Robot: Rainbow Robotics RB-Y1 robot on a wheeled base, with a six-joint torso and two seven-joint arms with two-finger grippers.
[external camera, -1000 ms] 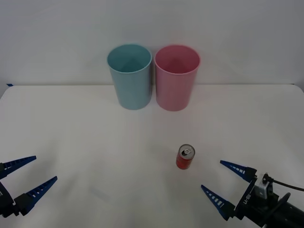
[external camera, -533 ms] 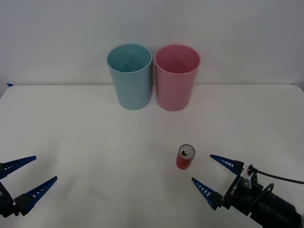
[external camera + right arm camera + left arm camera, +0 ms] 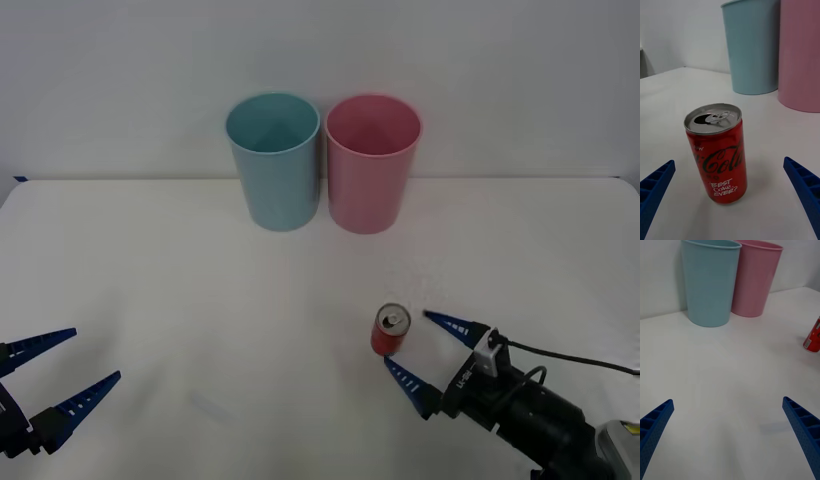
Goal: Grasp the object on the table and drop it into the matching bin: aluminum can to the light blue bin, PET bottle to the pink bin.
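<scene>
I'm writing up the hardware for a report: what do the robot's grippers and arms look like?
Both the left gripper and the right gripper have two long blue fingers, ribbed and tapering to points. The right fingers mount on a silver-grey block with dark lettering, on a black cylindrical arm with a thin black cable looping off it.

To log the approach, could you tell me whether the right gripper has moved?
Yes: the right gripper moved toward the can, which stayed put.

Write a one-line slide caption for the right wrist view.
Open right claw faces an upright red can on the white table, with the light blue bin and pink bin behind.
</scene>
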